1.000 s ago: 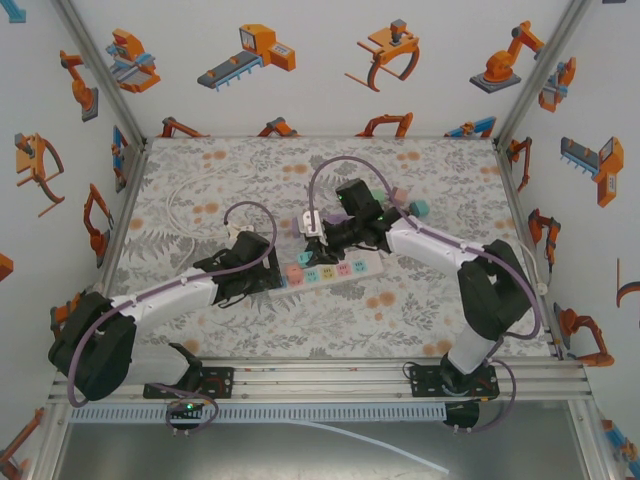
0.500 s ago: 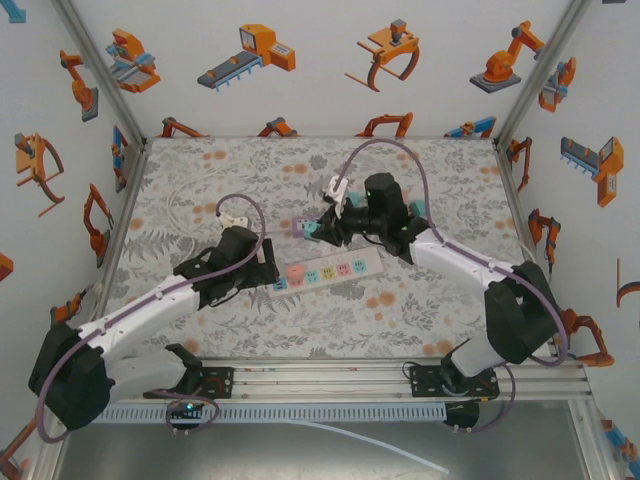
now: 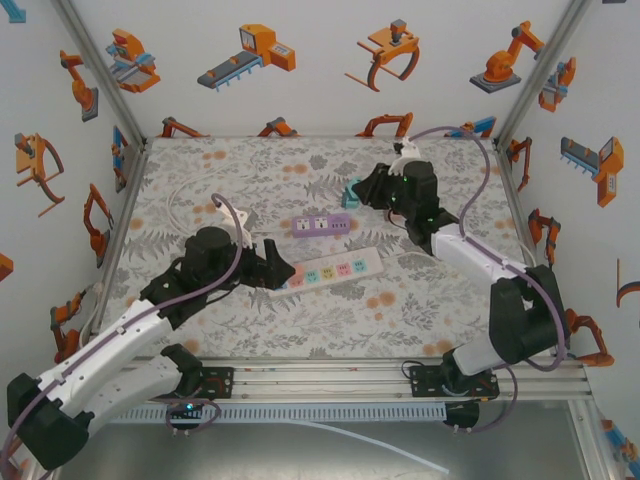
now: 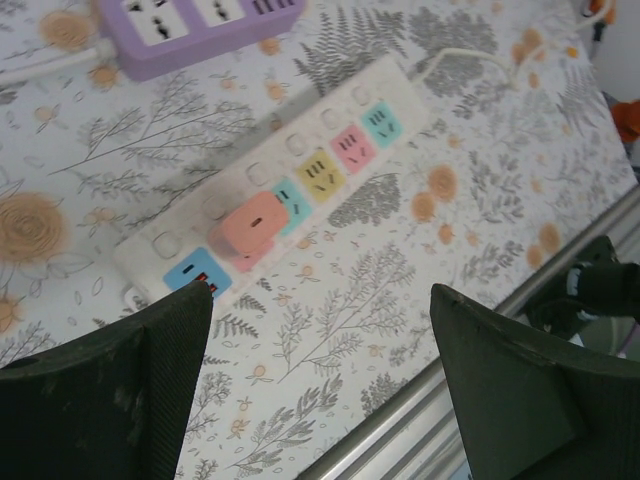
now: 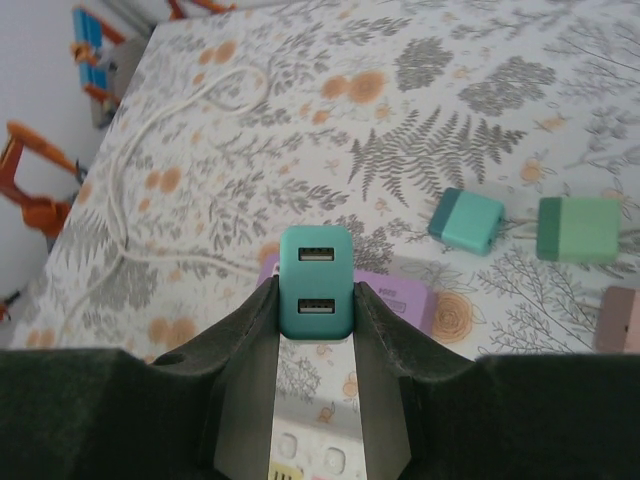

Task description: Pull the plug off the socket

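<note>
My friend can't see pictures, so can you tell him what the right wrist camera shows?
The right gripper is shut on a teal two-port USB charger, with a flowery tablecloth beyond. Behind it lie a purple power strip, a teal plug and a green plug to the right, and a looping white cable to the left.
</note>
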